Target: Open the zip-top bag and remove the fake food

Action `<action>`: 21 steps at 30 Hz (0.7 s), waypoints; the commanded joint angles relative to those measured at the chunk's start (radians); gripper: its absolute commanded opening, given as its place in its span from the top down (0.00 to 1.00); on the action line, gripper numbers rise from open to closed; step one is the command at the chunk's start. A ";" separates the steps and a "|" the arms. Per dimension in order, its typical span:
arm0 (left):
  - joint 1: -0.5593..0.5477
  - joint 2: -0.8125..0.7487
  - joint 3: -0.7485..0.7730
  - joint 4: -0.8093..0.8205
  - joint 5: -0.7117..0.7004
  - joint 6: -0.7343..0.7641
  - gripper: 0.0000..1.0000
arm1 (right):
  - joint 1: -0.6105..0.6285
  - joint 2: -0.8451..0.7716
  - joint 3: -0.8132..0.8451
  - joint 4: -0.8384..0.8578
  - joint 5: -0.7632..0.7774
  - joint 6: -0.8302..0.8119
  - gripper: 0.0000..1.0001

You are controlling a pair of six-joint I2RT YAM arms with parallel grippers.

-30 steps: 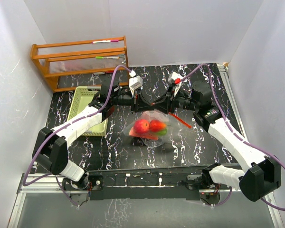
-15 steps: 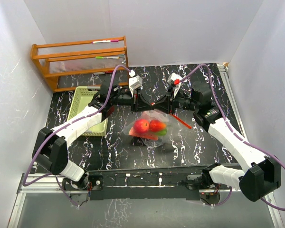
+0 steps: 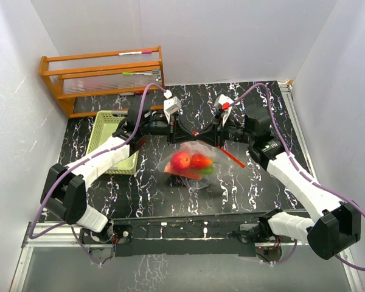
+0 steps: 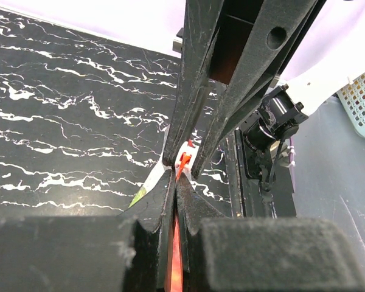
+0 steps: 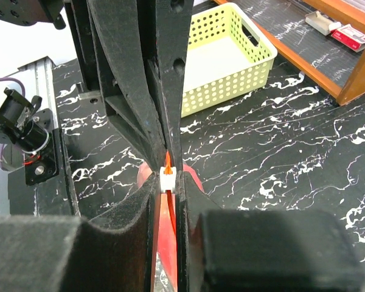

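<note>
The clear zip-top bag [image 3: 193, 159] hangs over the table's middle, held by its top edge where both grippers meet. Inside are two red round fruits [image 3: 181, 160], a green piece [image 3: 208, 170] and a red slice [image 3: 191, 174]. My left gripper [image 3: 186, 130] is shut on the red zip strip [image 4: 176, 255]. My right gripper [image 3: 205, 132] faces it tip to tip and is shut on the same strip [image 5: 168, 237], right at the white slider [image 5: 167, 177]. The slider also shows in the left wrist view [image 4: 185, 159]. A loose end of the strip [image 3: 234, 157] trails to the right.
A pale green slotted basket [image 3: 109, 131] sits at the left, also in the right wrist view [image 5: 226, 58]. An orange wooden rack [image 3: 103, 76] stands at the back left. White walls close in the table on three sides.
Both grippers have stayed in place, the right one closing further on the strip. The bag has swung a little and looks blurred at its left side.
</note>
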 commanded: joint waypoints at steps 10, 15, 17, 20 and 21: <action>0.175 -0.121 -0.099 0.276 -0.222 -0.224 1.00 | 0.000 -0.096 -0.083 -0.024 0.075 -0.035 0.93; 0.232 -0.121 -0.073 0.178 -0.391 -0.240 1.00 | 0.001 -0.149 -0.126 -0.049 0.100 -0.031 0.93; 0.256 -0.108 -0.065 0.165 -0.436 -0.281 1.00 | 0.001 -0.176 -0.144 -0.062 0.114 -0.024 0.92; 0.293 -0.085 -0.058 0.159 -0.516 -0.350 1.00 | 0.000 -0.224 -0.185 -0.068 0.130 -0.005 0.92; 0.303 -0.077 -0.056 0.157 -0.537 -0.373 1.00 | 0.001 -0.242 -0.199 -0.071 0.135 0.002 0.92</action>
